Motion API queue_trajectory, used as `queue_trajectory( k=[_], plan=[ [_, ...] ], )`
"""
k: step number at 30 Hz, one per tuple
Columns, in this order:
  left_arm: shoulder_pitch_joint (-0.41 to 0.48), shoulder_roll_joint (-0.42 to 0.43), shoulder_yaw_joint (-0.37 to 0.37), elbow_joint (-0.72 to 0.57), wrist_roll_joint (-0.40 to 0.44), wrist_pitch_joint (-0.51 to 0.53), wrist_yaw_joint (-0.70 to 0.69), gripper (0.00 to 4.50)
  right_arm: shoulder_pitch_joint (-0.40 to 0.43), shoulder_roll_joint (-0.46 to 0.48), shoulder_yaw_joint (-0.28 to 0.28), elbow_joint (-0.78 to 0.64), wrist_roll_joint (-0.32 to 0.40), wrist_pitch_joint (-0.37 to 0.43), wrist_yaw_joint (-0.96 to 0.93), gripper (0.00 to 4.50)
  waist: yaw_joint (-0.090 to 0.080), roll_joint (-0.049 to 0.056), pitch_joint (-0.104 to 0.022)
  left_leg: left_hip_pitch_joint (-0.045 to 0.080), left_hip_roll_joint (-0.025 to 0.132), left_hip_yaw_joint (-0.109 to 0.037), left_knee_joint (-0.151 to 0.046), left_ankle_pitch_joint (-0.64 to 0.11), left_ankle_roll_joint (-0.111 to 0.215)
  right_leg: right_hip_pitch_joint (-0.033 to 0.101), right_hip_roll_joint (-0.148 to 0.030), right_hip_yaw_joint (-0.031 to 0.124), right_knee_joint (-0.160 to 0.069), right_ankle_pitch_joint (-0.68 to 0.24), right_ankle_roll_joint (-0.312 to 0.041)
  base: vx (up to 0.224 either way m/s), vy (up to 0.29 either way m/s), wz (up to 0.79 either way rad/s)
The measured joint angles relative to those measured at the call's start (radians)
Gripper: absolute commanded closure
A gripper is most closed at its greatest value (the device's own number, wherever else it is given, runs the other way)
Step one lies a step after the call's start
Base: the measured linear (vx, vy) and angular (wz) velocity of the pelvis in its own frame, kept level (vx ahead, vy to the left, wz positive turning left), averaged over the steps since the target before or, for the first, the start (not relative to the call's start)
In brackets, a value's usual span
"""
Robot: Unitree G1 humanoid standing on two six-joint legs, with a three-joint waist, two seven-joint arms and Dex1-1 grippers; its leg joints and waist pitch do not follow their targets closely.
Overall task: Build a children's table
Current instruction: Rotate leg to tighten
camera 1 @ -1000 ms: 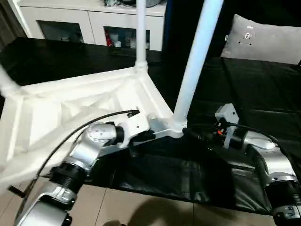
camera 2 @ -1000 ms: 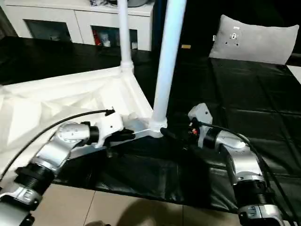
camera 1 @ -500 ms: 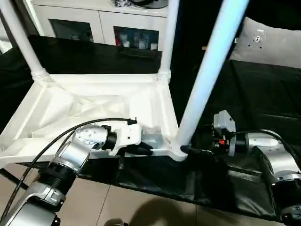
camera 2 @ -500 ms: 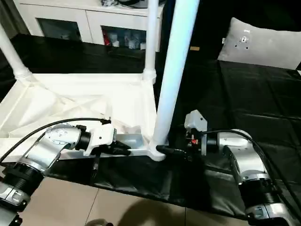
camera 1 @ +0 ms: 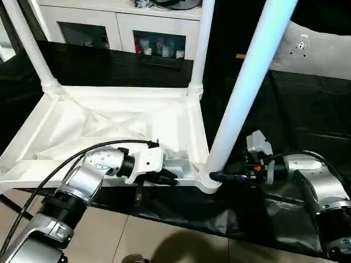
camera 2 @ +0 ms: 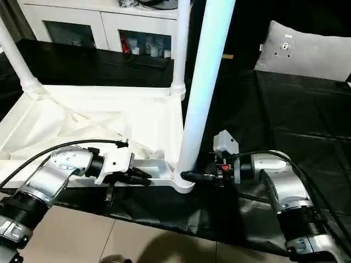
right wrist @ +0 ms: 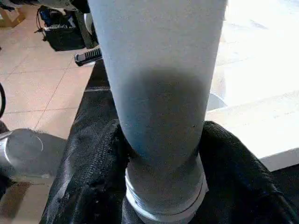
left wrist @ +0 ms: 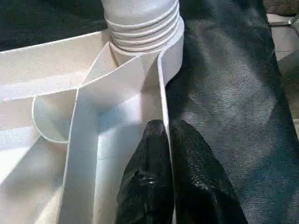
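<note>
The children's table (camera 1: 115,123) lies upside down on a black sheet (camera 2: 285,115), its ribbed underside facing up and three white legs standing up from its corner sockets, with its near rim close to the sheet's near edge; behind it stands a white cabinet (camera 1: 109,24), and a grey pillow (camera 2: 304,52) rests toward the sheet's far right corner. The left arm reaches in low from the near left, forearm level, wrist turned inward along the near rim; the left pincer (left wrist: 167,154) is clamped narrow on that thin rim wall, one finger on each side, just beside the near-right corner socket. The right arm comes in level from the near right, pointing left; the right pincer (right wrist: 161,154) wraps the base of the nearest leg (camera 1: 247,87), one finger on each side of it, just above the socket (camera 1: 208,181).
</note>
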Motion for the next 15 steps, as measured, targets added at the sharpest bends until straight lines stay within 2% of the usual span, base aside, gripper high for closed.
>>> queue_trajectory(
  k=[8,12,15],
  plan=[
    [0.010,0.001,0.002,-0.012,-0.004,0.010,-0.004,4.50,0.021,0.007,-0.004,-0.023,0.011,0.027,-0.007,2.60,0.000,0.000,0.000,0.001,0.000,0.000,0.000,0.000,0.000,0.001,0.000,0.000,0.000,0.000,0.000,0.000,0.000,0.00],
    [0.012,-0.014,0.002,-0.018,0.002,0.055,0.027,4.50,0.053,0.032,-0.013,-0.062,0.017,0.079,-0.074,2.61,-0.002,0.001,0.000,0.007,0.000,0.000,0.000,0.000,0.000,0.009,0.000,0.000,0.000,0.000,0.001,0.000,0.000,0.00],
    [0.017,-0.040,0.024,-0.022,0.015,0.130,0.090,4.50,0.052,0.077,-0.028,-0.071,-0.002,0.132,-0.184,2.61,-0.009,0.001,0.000,0.014,0.000,0.000,0.000,0.000,-0.001,0.015,0.000,0.000,-0.001,-0.004,0.006,0.000,0.000,0.00]
  ],
)
